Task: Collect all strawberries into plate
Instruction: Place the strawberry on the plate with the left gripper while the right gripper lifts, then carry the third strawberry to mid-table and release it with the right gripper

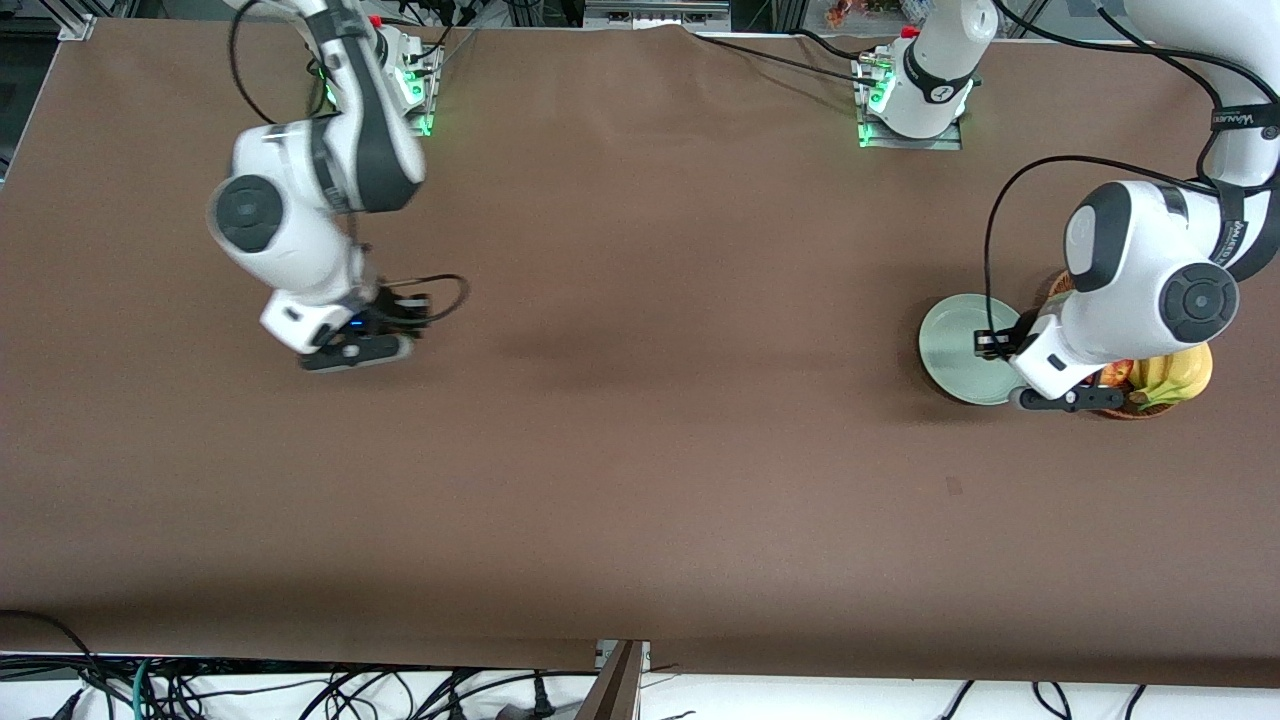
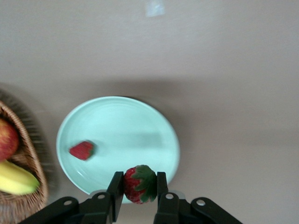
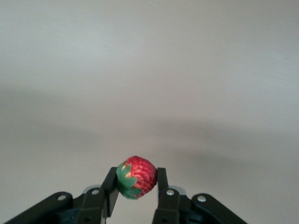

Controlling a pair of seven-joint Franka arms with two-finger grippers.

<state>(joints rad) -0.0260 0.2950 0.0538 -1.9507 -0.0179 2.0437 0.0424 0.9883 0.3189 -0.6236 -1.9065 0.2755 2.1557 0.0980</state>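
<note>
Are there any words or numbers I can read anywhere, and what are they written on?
There is only one piece of writing, and it is too small to read:
White lettering on the black band around the left arm, too small to make out.
Nothing is written on the plate, the strawberries, the basket or the table.

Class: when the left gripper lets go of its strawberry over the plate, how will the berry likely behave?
The strawberry in the left gripper looks rounded, so it may roll. The plate looks smooth and shallow, so it might slide toward the rim.
</note>
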